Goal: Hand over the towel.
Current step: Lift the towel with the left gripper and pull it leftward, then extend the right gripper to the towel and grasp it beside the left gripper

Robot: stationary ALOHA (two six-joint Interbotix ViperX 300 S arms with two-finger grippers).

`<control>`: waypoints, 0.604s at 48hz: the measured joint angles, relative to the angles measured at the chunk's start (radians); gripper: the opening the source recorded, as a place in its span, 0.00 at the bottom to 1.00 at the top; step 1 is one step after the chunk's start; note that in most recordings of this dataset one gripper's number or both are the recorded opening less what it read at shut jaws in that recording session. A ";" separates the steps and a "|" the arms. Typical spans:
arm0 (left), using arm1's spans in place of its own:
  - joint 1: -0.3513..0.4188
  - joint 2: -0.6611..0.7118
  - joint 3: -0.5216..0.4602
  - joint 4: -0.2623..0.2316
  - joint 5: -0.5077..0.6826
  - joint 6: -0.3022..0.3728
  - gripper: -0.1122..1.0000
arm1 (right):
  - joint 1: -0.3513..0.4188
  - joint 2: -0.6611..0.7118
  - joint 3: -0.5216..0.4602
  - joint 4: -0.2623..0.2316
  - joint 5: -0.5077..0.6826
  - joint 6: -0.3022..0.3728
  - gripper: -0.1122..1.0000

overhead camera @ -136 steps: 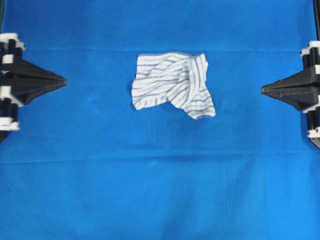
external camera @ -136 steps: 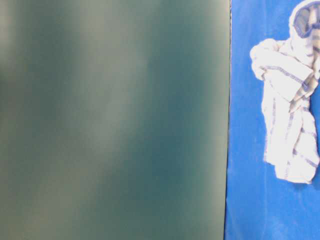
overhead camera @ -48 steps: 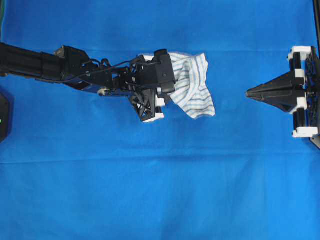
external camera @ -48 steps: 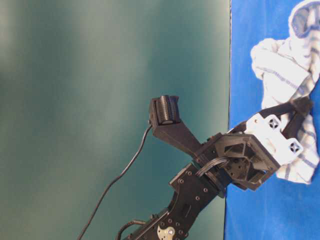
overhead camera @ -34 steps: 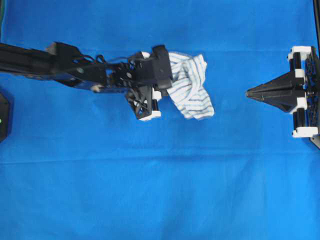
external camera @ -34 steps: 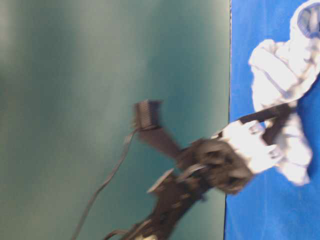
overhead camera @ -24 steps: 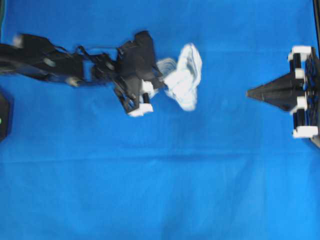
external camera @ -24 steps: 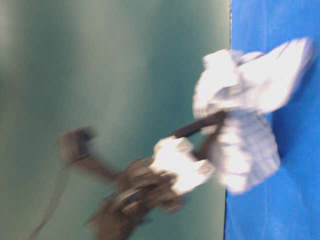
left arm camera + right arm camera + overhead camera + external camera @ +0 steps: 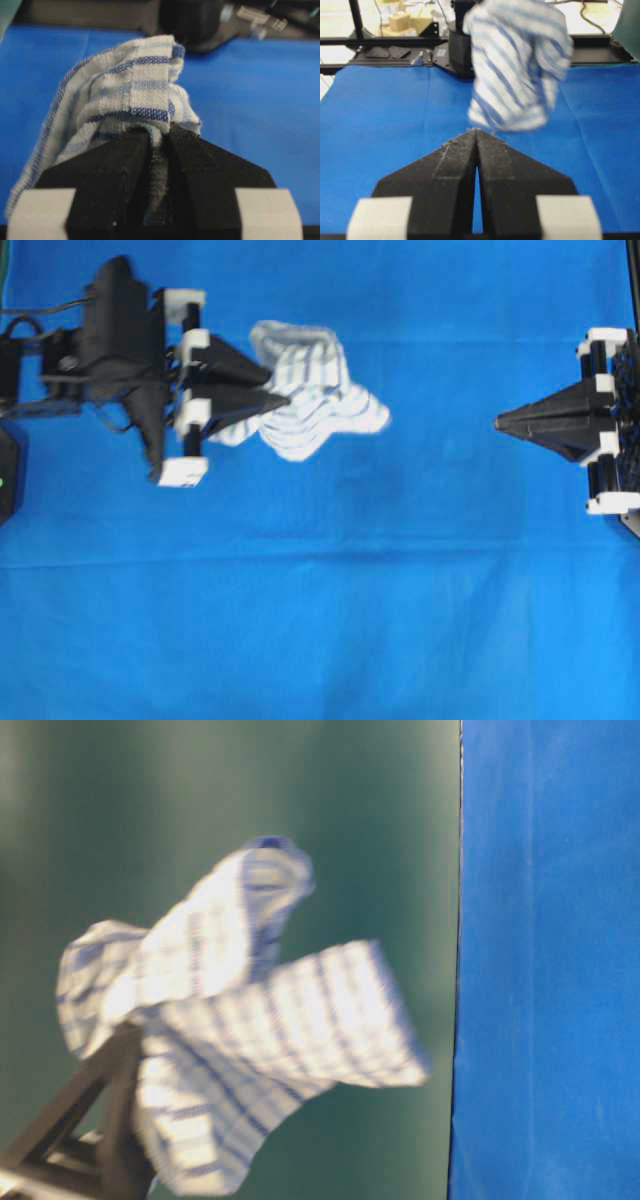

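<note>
The towel [image 9: 305, 405], white with blue-grey stripes, hangs in the air off the tablecloth, blurred by motion. My left gripper [image 9: 283, 399] is shut on its left edge; in the left wrist view the towel [image 9: 135, 95] is pinched between the black fingers [image 9: 195, 165] of the gripper [image 9: 159, 132]. From table level the towel [image 9: 250, 1020] flares out above the dark fingers [image 9: 100, 1110]. My right gripper [image 9: 500, 423] stays at the right edge, shut and holding nothing, tip pointing left. In the right wrist view the towel [image 9: 517, 62] hangs beyond that gripper [image 9: 476, 131].
A big plain blue tablecloth [image 9: 330, 590] covers the table. The left arm's body [image 9: 110, 340] sits over the upper left. A black stand and shelving [image 9: 455, 50] lie beyond the table's far edge in the right wrist view.
The left gripper closed on the towel, lifted it off the cloth and pulled back to the left, turning level. The towel swung up with it. The right gripper stayed put.
</note>
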 measured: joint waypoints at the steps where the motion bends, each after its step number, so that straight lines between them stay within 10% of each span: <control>1: -0.003 -0.011 0.006 0.002 -0.009 0.000 0.16 | 0.000 0.002 0.000 0.002 -0.002 0.000 0.10; 29: -0.012 -0.021 0.020 0.002 -0.029 0.002 0.16 | 0.000 0.156 -0.071 0.002 -0.049 0.003 0.13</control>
